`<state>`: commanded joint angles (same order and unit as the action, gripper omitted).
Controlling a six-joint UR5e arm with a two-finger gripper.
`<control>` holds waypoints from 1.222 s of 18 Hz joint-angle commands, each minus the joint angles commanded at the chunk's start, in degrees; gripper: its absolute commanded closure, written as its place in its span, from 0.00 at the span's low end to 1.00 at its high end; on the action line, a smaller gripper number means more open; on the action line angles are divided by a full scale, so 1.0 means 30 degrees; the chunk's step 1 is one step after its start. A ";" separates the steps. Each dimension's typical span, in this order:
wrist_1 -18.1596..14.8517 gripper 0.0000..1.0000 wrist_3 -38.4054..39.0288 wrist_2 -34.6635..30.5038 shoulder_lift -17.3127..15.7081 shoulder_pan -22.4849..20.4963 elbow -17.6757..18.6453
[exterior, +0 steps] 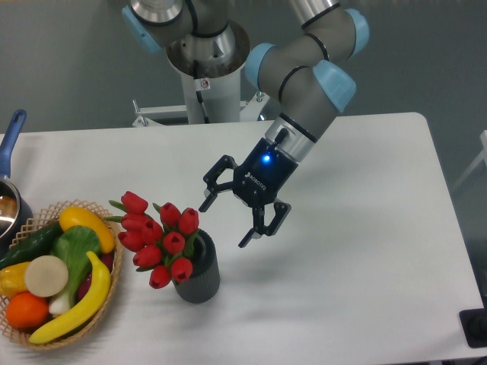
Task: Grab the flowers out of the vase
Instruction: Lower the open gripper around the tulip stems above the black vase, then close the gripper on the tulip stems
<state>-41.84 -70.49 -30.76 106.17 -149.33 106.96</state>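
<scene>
Fixed camera, looking down at a white tabletop [358, 251]. A bunch of red tulip buds, the flowers [160, 239], stands in a short, dark grey ribbed vase [199, 277] near the front of the tabletop, left of centre. The buds lean out over the left side of the vase mouth, so most of the bunch hangs left of the vase rather than straight above it.

The gripper [226, 223], black with a blue light on its body, hangs just to the right of the flowers and above the vase, tilted down toward the left. Its fingers [262, 226] are spread wide and hold nothing. One finger tip is close to the rightmost bud, apparently not touching it. This tilt probably suits the lean of the bunch, letting the fingers close around the stems from the side.

A woven basket [39, 218] of fruit and vegetables sits just left of the flowers. A pot [7, 199] with a blue handle is at the left edge.
</scene>
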 joint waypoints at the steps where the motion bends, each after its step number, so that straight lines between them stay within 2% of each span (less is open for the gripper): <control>1: 0.0000 0.00 0.0000 0.0000 0.0030 0.0001 0.0000; 5: 0.0000 0.00 -0.0059 0.0000 0.0644 0.0469 -0.0205; 16: 0.0000 0.00 0.0000 0.0704 0.0762 0.1494 0.0029; 17: 0.0000 0.03 -0.0029 0.0703 0.0762 0.1582 0.0058; 20: -0.0029 0.47 -0.0088 0.0500 0.0587 0.1671 0.0176; 21: 0.0000 0.58 -0.0088 0.0440 0.0587 0.1671 0.0176; 22: -0.0029 0.65 -0.0001 0.0411 0.0529 0.1671 0.0147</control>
<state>-41.92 -70.49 -29.53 107.76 -144.32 107.40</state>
